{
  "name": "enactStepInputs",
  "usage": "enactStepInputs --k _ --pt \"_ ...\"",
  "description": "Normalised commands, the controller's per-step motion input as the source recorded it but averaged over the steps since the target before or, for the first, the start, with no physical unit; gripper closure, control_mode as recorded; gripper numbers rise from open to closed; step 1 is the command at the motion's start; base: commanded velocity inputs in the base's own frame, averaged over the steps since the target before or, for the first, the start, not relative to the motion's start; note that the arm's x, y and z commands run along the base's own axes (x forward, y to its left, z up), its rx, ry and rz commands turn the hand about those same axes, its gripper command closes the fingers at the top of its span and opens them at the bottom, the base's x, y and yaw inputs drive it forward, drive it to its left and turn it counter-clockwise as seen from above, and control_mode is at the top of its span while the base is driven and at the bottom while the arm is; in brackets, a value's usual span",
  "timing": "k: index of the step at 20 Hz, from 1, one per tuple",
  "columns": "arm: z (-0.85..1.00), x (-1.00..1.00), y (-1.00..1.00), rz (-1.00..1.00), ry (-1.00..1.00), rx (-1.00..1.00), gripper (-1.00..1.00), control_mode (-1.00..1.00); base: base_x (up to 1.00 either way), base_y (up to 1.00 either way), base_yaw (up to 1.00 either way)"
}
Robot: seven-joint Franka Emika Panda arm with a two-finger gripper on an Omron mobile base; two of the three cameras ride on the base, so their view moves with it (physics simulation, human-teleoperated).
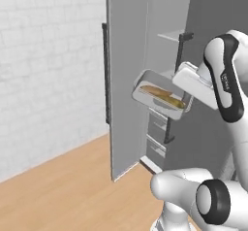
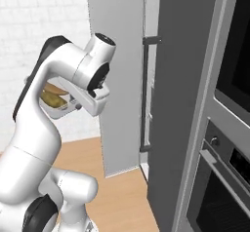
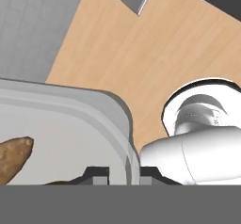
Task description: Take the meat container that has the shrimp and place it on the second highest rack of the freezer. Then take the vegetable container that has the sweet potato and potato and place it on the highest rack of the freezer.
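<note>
Vegetable container [image 1: 161,97], frame centre, rim pinched between closed jaws of gripper [image 3: 124,173], held tilted before open freezer [image 1: 169,79]. Risk judged: sweet potato and potato [image 1: 162,96] spilled by tilt; rim slipped from thin grip.

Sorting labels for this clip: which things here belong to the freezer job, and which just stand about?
Job:
- vegetable container, held at its rim by the shut claw
- sweet potato and potato inside it
- freezer, door open
- highest rack

Standing about:
- wall oven
- wood floor
</note>
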Motion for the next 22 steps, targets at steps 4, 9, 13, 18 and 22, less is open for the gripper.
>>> enactStepInputs --k 4,9,13,18,22 --pt "0.0 0.0 0.0 0.0 0.0 0.0 1.0 1.0 0.24 0.54 -0.49" --pt "0.0 0.0 0.0 0.0 0.0 0.0 1.0 1.0 0.07 0.79 -0.37" --pt "0.0 0.0 0.0 0.0 0.0 0.0 1.0 1.0 0.2 0.81 -0.4" --pt "0.0 0.0 0.0 0.0 0.0 0.0 1.0 1.0 0.07 0.29 -0.48" --pt "0.0 0.0 0.0 0.0 0.0 0.0 1.0 1.0 0.0 0.06 -0.48"
